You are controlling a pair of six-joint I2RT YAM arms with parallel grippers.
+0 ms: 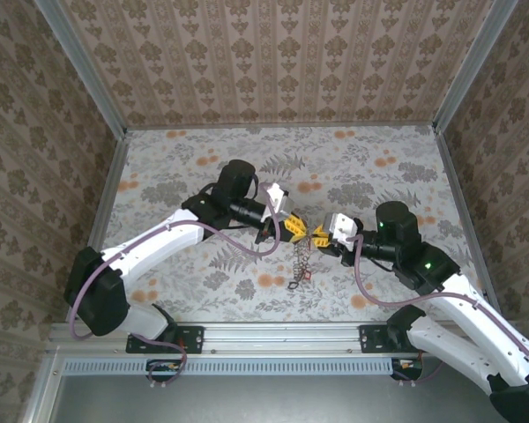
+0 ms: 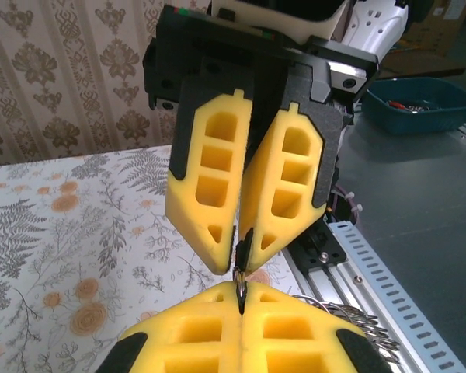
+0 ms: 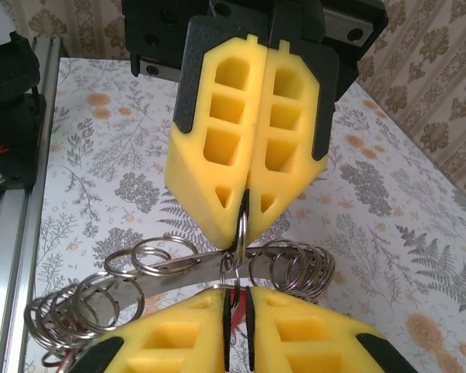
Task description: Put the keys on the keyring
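Centre frame, above worktop (image 1: 379, 176): left fingers (image 1: 293, 226) clenched on keyring (image 3: 179, 281) loop; right fingers (image 1: 322, 236) parted near apparent red key (image 3: 234, 309). Threading looked unfinished; no key seen threaded.

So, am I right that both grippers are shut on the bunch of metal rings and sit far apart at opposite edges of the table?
Not quite. The left gripper and the right gripper are not far apart: they meet tip to tip over the middle of the table, as the top external view shows. Only the left one is shut on the bunch of metal rings.
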